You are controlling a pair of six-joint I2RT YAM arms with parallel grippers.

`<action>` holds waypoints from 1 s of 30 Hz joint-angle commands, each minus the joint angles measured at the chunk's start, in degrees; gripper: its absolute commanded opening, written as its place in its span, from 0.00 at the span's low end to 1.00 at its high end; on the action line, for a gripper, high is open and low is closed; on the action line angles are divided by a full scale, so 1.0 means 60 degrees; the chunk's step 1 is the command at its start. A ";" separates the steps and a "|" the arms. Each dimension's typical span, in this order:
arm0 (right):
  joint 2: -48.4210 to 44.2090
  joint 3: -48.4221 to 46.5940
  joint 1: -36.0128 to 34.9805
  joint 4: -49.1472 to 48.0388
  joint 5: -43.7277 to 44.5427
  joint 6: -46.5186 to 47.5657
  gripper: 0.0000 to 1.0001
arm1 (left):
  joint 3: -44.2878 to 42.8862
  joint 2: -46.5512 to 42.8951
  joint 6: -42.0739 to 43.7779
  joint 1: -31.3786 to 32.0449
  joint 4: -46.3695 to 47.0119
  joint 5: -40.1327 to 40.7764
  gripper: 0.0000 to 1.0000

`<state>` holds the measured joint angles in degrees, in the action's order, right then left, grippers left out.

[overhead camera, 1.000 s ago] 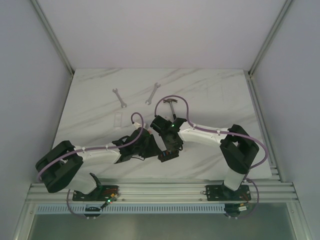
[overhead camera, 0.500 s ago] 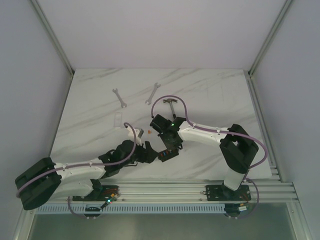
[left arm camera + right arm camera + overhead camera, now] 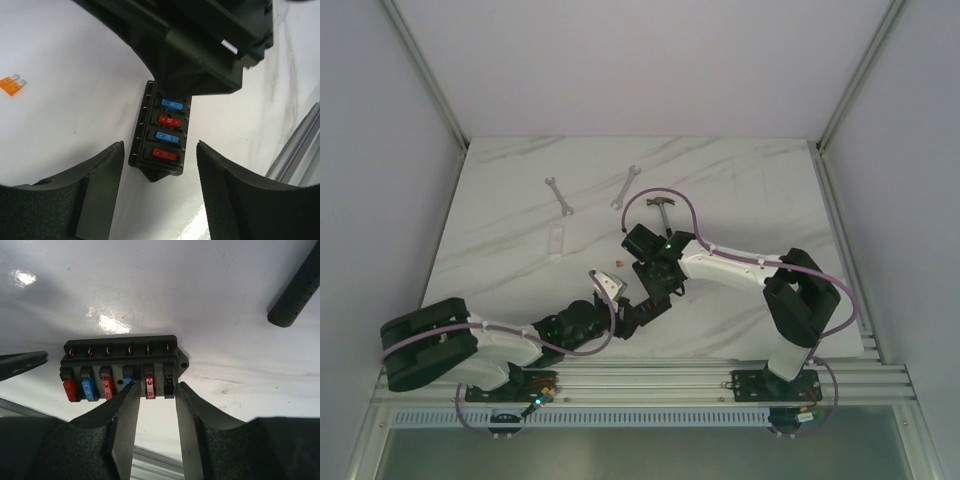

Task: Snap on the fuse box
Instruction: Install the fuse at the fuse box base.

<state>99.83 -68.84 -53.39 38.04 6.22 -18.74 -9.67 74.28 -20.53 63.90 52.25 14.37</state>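
Starting at the left of the white marble table [image 3: 770, 190]: the left arm [image 3: 470, 340] lies low along the near edge and reaches in toward the middle. Further back there's a small wrench [image 3: 558, 196] lying flat, with a little clear strip [image 3: 556, 240] just in front of it.

The left gripper [image 3: 160, 150] is wide open. There's one finger [image 3: 100, 190] on each side of the near end of the fuse box [image 3: 162, 135], with a gap on both sides, so it isn't touching it. A loose orange fuse [image 3: 618, 263] sits on the table close by, on its own.

The fuse box lies flat and face up near the front middle of the table, right between the two grippers. It has a row of red and blue fuses showing. Way back from it is a second wrench [image 3: 625, 187].

The right gripper [image 3: 156, 390] hangs over the other end of the box. Its jaws are parted a bit, with the fingertips on either side of one red fuse [image 3: 149, 386] at the box's edge. From the wrist view they don't look like they're pinching anything.

The hammer [image 3: 663, 205] lies just behind that gripper, under the loop of purple cable. The right arm [image 3: 800, 300] bends back to its base at the near right.
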 commanded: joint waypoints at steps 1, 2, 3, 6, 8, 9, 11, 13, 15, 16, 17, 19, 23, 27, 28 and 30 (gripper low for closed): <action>-0.0584 -0.0017 0.0160 0.0006 -0.0230 -0.0288 0.42 | -0.0072 0.0692 0.0761 0.0086 0.1502 -0.0027 0.68; -0.0670 0.0032 0.0212 -0.0004 -0.0245 -0.0342 0.43 | -0.0076 0.0859 0.0777 0.0089 0.1615 -0.0092 0.68; -0.0763 0.0078 0.0251 -0.0002 -0.0284 -0.0391 0.43 | -0.0093 0.0966 0.0803 0.0088 0.1655 -0.0133 0.68; -0.1036 0.0194 0.0359 -0.0014 -0.0514 -0.0414 0.42 | -0.0173 0.1417 0.0937 0.0088 0.1718 -0.0287 0.68; -0.1163 0.0260 0.0421 -0.0025 -0.0672 -0.0407 0.40 | -0.0279 0.1535 0.0998 0.0093 0.1630 -0.0413 0.67; -0.1193 0.0305 0.0441 -0.0025 -0.0758 -0.0394 0.39 | -0.0329 0.1587 0.1036 0.0088 0.1562 -0.0481 0.67; -0.1228 0.0398 0.0480 -0.0050 -0.0934 -0.0356 0.36 | -0.0459 0.1658 0.1158 0.0099 0.1343 -0.0552 0.67; -0.1232 0.0516 0.0523 -0.0162 -0.1054 -0.0348 0.32 | -0.0631 0.1718 0.1272 0.0095 0.0942 -0.0591 0.66; -0.1191 0.0606 0.0542 -0.0259 -0.1170 -0.0348 0.29 | -0.0687 0.1686 0.1339 0.0099 0.0712 -0.0565 0.63; -0.1149 0.0630 0.0549 -0.0309 -0.1236 -0.0348 0.28 | -0.0679 0.1657 0.1342 0.0089 0.0694 -0.0572 0.61; -0.1120 0.0646 0.0555 -0.0331 -0.1305 -0.0348 0.27 | -0.0681 0.1641 0.1340 0.0091 0.0652 -0.0585 0.60; -0.1052 0.0687 0.0563 -0.0383 -0.1382 -0.0341 0.25 | -0.0731 0.1685 0.1342 0.0097 0.0577 -0.0640 0.60; -0.0939 0.0692 0.0563 -0.0478 -0.1507 -0.0319 0.23 | -0.0921 0.1883 0.1568 0.0085 0.0355 -0.0828 0.59; -0.0803 0.0663 0.0563 -0.0507 -0.1571 -0.0339 0.20 | -0.1024 0.1851 0.1660 0.0095 0.0051 -0.0868 0.59; -0.0771 0.0675 0.0574 -0.0501 -0.1543 -0.0360 0.19 | -0.1012 0.1833 0.1675 0.0088 0.0024 -0.0871 0.59; -0.0695 0.0691 0.0590 -0.0498 -0.1497 -0.0388 0.17 | -0.1015 0.1853 0.1713 0.0089 -0.0050 -0.0904 0.58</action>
<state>94.17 -65.30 -50.22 35.20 -2.04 -20.75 -14.83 85.12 -12.01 64.16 53.60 10.33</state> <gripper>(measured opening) 0.188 0.586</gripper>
